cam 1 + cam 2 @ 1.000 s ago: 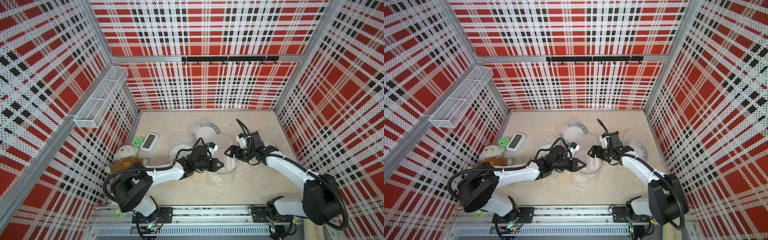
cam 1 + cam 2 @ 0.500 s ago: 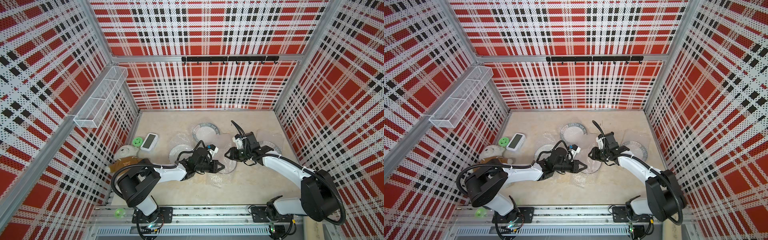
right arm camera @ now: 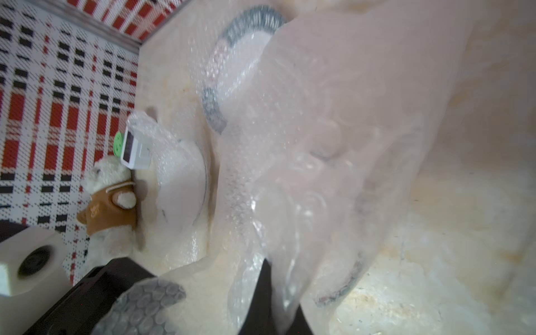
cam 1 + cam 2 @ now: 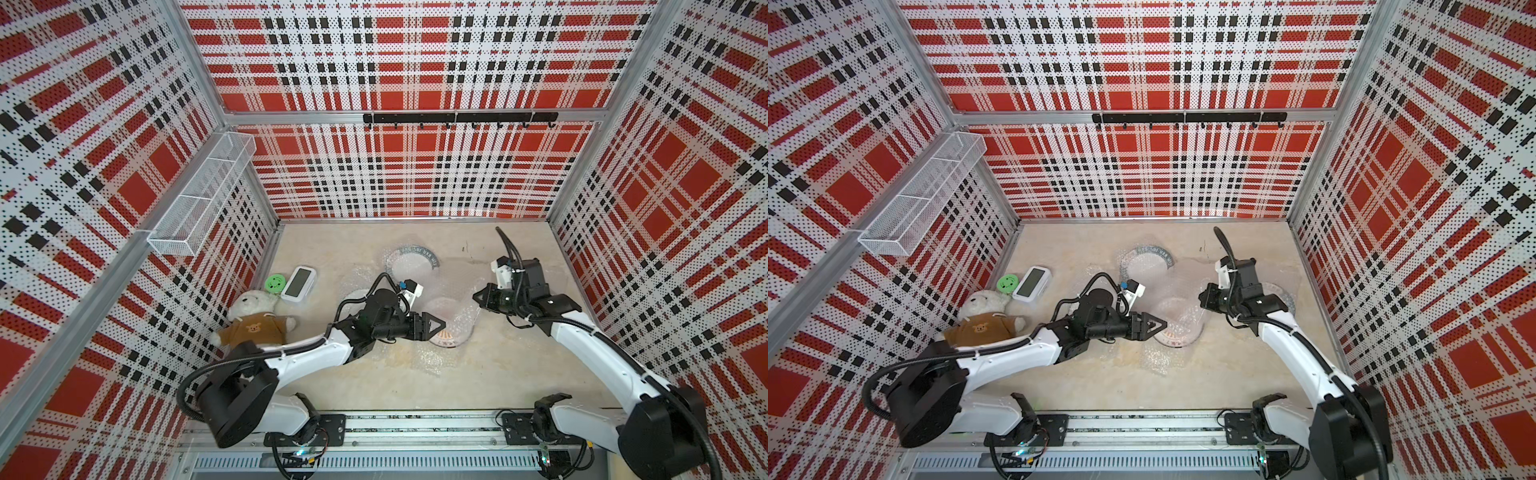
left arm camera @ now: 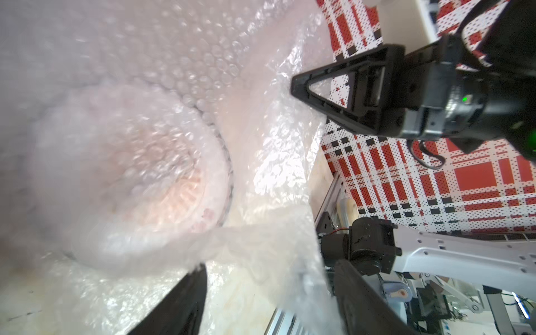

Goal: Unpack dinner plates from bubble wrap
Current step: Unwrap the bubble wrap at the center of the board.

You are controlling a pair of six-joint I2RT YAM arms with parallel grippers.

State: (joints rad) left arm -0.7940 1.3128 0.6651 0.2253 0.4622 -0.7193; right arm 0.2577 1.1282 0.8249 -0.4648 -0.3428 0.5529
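Note:
A dinner plate with an orange centre lies mid-table under bubble wrap; the left wrist view shows this plate through the film. My left gripper hovers at its near-left rim, open, with loose wrap hanging between its fingers. My right gripper is shut on the wrap's right edge, lifting it. A second plate with a dark lettered band lies farther back, half covered. A third plate shows behind my left wrist.
A teddy bear, a white digital clock and a small green disc sit at the left wall. A wire basket hangs on that wall. A black hook rail runs along the back wall.
My left gripper has opened and let go of the wrap. My right gripper has shut on the wrap's edge and drawn it slightly to the right.

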